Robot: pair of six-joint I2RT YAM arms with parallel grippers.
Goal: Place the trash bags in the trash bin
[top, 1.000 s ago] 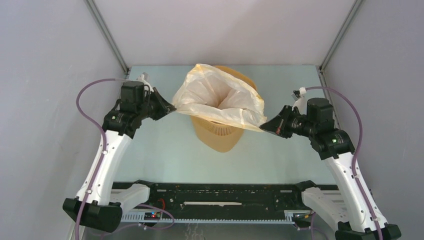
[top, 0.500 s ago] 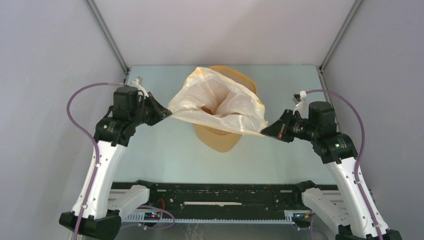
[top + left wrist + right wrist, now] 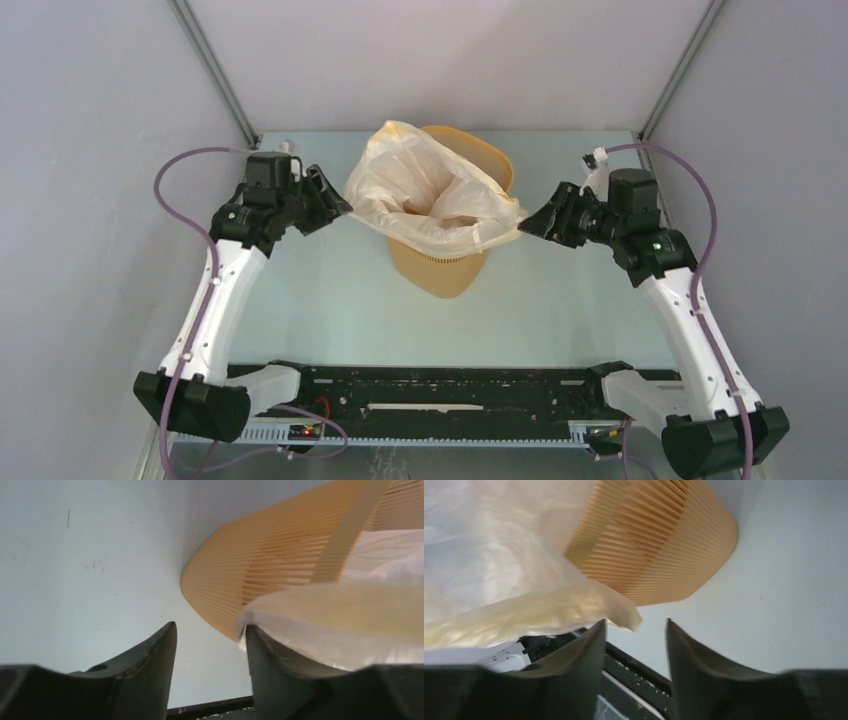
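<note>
The orange trash bin [image 3: 446, 272] stands mid-table, with the cream trash bag [image 3: 430, 195] sitting in its mouth and its yellowish rim spread wide over the top. At the bag's left edge my left gripper [image 3: 336, 205] is open. In the left wrist view nothing lies between the jaws of the left gripper [image 3: 210, 627]; the bag rim [image 3: 350, 615] drapes on the right finger's outer side, in front of the slotted bin [image 3: 280, 545]. My right gripper [image 3: 530, 222] is open at the bag's right corner. That gripper [image 3: 635, 622] sits just under the loose bag corner [image 3: 621, 611], to the right of the bin [image 3: 664, 545].
Grey enclosure walls close in on the left [image 3: 90, 200], right [image 3: 770, 180] and back. A black rail [image 3: 430, 392] runs along the near edge between the arm bases. The pale green table [image 3: 330, 300] surrounds the bin.
Both grippers were shut on the bag's rim corners, stretching it sideways; now both are open and have let go. The rim has slackened and drawn in over the bin.
</note>
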